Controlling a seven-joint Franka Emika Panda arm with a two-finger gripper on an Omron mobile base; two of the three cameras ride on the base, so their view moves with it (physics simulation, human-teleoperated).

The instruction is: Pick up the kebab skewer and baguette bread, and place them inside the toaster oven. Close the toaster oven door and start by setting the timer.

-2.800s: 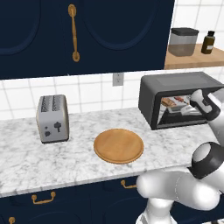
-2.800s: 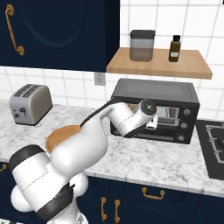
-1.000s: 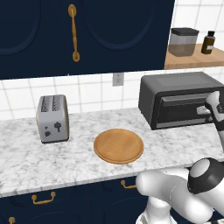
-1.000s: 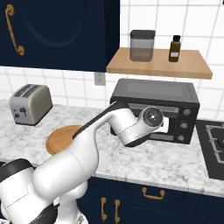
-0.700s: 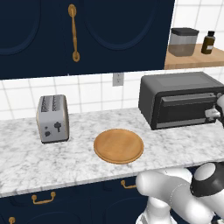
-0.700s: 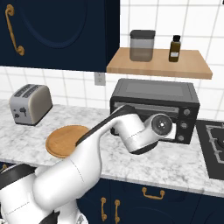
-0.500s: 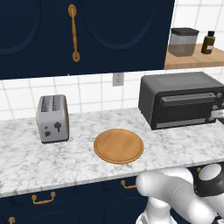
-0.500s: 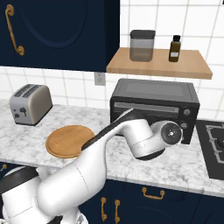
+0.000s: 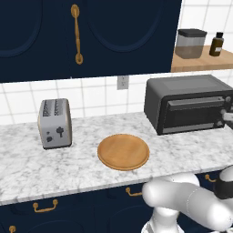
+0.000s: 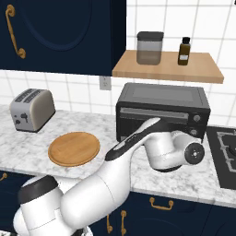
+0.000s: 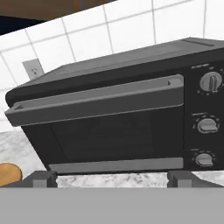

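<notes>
The toaster oven (image 11: pixel 109 118) stands straight ahead of the hand, dark grey and boxy. The toaster oven door (image 11: pixel 105 131) is shut, its bar handle (image 11: pixel 96 99) along the top and its window dark. Three knobs (image 11: pixel 206 126) run down its right side. My gripper (image 11: pixel 111 178) is open, its fingertips (image 11: pixel 41 178) wide apart low before the door, touching nothing. In the right base view the arm's wrist (image 10: pixel 193 152) hangs in front of the oven's (image 10: pixel 162 110) lower right. The kebab skewer and the baguette bread are hidden.
A round wooden board (image 9: pixel 123 151) lies mid-counter, a silver two-slot toaster (image 9: pixel 54 124) to its left. A shelf (image 10: pixel 168 68) above the oven carries a jar and a brown bottle. A stove top (image 10: pixel 223 154) borders the oven's right.
The oven door, open with food on the rack at first, has been shut for the last second. The hand has since drawn back from the door and swung right and lower.
</notes>
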